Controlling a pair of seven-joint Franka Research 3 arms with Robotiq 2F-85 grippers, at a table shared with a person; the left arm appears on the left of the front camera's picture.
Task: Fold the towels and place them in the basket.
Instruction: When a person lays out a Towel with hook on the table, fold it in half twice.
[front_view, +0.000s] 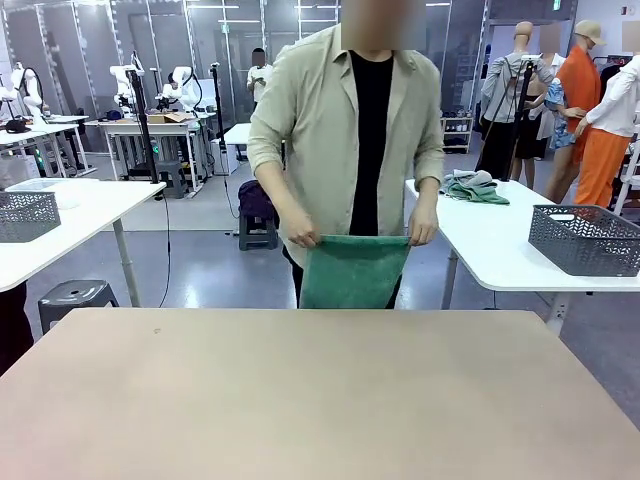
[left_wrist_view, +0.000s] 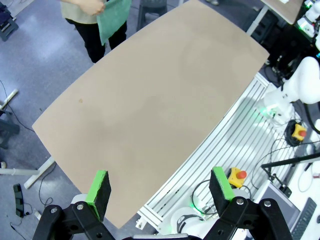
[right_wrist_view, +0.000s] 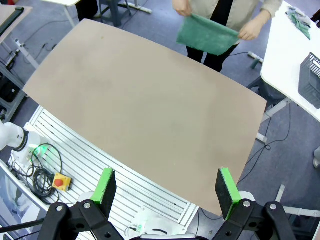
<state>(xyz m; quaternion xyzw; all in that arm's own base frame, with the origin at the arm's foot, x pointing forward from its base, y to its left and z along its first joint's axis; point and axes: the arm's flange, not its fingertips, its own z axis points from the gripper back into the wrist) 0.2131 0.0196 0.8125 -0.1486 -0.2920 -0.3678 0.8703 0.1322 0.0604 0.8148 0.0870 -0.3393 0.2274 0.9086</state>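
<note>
L hand, R hand wide, empty; person holds green towel, prob. by top corners.

A tan counter is filling the lower half of the frame. Behind it a glossy grey floor is catching the overhead light. White tables are standing at mid left and mid right, with a grey stool sitting beside the left one. Glass partitions are lining the upper left, and workbenches are crowding in front of them.
</note>
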